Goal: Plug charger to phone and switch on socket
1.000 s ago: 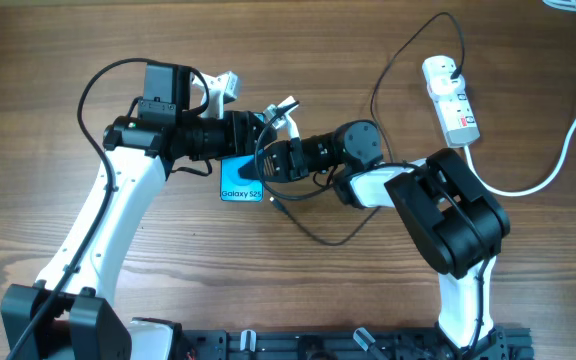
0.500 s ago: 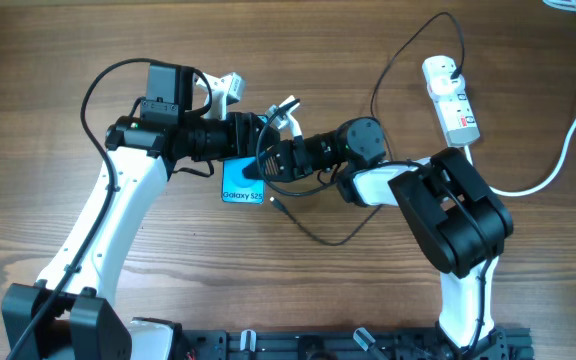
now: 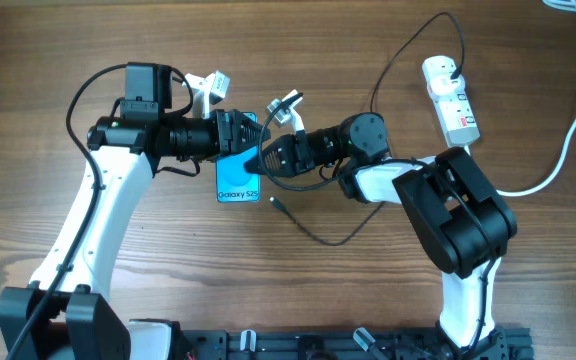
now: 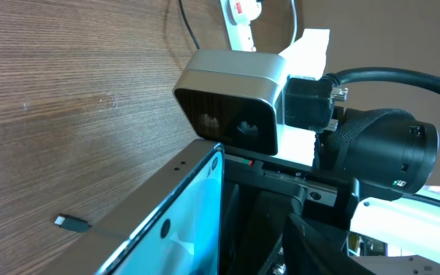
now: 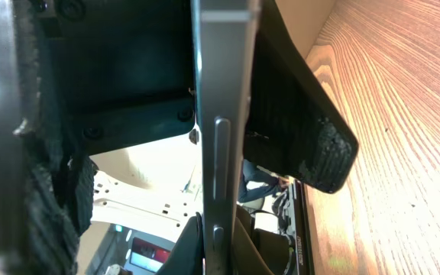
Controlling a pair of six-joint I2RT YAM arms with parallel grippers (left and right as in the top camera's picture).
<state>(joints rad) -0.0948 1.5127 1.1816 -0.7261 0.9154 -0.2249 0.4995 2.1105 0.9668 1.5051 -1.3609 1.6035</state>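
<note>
Left arm is stretched flat across the bench [image 3: 298, 300], wrist pointing right. The left gripper [image 3: 236, 140] has its fingers partly spread and clamped on the phone [image 3: 238, 182], with the teal screen facing up below the wrist. On my right wrist camera I see the phone's metal edge pinched between black pads. Right arm is folded in from the right, forearm pointing left. The right gripper [image 3: 266, 158] has its fingers closed on the phone's right edge. The charger [image 3: 318, 238] lies loose on the bench, its tip near the phone's lower right corner. The socket [image 3: 451, 100] sits well apart at the far right.
</note>
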